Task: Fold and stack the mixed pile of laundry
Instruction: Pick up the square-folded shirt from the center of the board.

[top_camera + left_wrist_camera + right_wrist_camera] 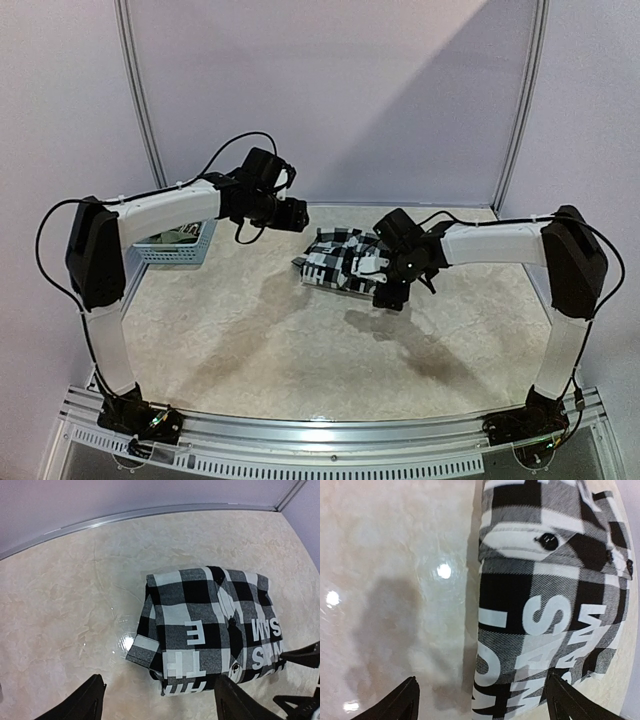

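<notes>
Main worry from my seat: the right gripper (482, 680) hangs low over one edge of the checked shirt (340, 260), wide open with nothing in it. The printed end of the fold sits right between its fingers. If it closes there or swings sideways, I reckon it'd catch just the top layer and peel the fold open, or drag the whole bundle across the slick surface (250, 340). The left gripper (160, 679) is spread wide too, empty and hovering on the other side of the shirt. A careless dip there could snag the cuff (142, 650) that pokes out at the corner. The shirt itself looks pretty much done, a compact rectangle lying flat toward the back of the surface, right of centre. It has big white letters across the black-and-white checks and a couple of dark buttons showing. It's a bit lumpy at the edges, so the layers may slide. There's something in the basket (190, 252) off to the left, but I can't tell what it is.
</notes>
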Controlling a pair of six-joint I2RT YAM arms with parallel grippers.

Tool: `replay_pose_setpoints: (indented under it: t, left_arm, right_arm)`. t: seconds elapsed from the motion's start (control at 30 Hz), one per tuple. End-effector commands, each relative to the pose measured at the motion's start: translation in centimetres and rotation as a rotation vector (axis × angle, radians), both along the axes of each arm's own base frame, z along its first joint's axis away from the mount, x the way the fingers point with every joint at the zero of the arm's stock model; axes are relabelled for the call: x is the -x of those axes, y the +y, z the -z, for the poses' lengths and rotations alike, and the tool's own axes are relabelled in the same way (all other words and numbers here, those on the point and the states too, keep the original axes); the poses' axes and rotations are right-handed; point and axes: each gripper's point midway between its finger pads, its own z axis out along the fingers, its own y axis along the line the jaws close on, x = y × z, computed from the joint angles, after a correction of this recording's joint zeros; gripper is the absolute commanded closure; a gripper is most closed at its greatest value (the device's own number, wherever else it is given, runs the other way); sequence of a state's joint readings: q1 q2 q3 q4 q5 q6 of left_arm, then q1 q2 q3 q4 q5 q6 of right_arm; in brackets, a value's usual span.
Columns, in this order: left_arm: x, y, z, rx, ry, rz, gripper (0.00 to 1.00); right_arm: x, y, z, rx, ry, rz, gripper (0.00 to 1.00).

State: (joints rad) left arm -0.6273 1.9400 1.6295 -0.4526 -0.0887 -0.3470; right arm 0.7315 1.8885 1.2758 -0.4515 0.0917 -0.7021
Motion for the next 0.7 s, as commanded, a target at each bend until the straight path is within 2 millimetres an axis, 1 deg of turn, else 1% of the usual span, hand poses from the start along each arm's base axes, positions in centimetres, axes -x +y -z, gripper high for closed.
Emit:
replay_pose_setpoints:
  t: [0.0,0.1,0.13,0.2,0.23,0.27,0.3,0.37,0.4,0.43,0.5,0.57,0.67]
  left_arm:
    - [0.6,-0.1,1.9,-0.041,0.073,-0.047,0.23]
    - [0.5,-1.4,2.2,-0.019,0.072,-0.04,0.23]
    - [0.3,-1.7,2.5,-0.018,0.075,-0.04,0.23]
    - [-0.1,-2.0,3.1,-0.007,0.088,-0.046,0.22]
    - [-0.4,-2.2,3.4,0.015,0.097,-0.044,0.22]
    - [-0.7,-2.2,3.7,0.042,0.11,-0.053,0.21]
    - [-1.0,-1.9,4.4,0.071,0.133,-0.072,0.19]
    - [-1.9,-1.6,5.2,0.172,0.169,-0.105,0.15]
    - [-2.4,-1.3,5.7,0.202,0.186,-0.129,0.06]
    - [-2.9,-1.2,6.1,0.231,0.202,-0.137,0.01]
    - [-3.6,-1.3,6.7,0.278,0.238,-0.132,0.0]
    - [-4.0,-1.8,7.3,0.308,0.26,-0.12,0.0]
    - [-4.8,-2.2,8.0,0.308,0.284,-0.109,0.0]
  right_arm:
    - [0.5,0.9,-6.0,-0.266,0.133,0.11,0.11]
    - [-1.3,-0.9,-8.5,-0.444,0.208,0.235,0.11]
    - [-1.6,-1.1,-9.4,-0.542,0.283,0.287,0.1]
    - [-2.7,-2.5,-10.0,-0.652,0.384,0.393,0.1]
    - [-3.0,-2.8,-9.6,-0.682,0.447,0.446,0.07]
    - [-3.2,-3.0,-9.4,-0.694,0.479,0.468,0.06]
    - [-3.2,-3.0,-9.0,-0.691,0.509,0.486,0.06]
    - [-3.2,-2.7,-8.3,-0.686,0.542,0.483,0.09]
    - [-3.2,-2.6,-8.0,-0.688,0.553,0.483,0.12]
    - [-3.3,-2.5,-7.7,-0.689,0.558,0.486,0.14]
    - [-4.1,-2.9,-6.8,-0.677,0.566,0.546,0.16]
    - [-4.8,-3.9,-5.7,-0.695,0.613,0.615,0.15]
    - [-5.9,-5.6,-4.6,-0.764,0.691,0.724,0.09]
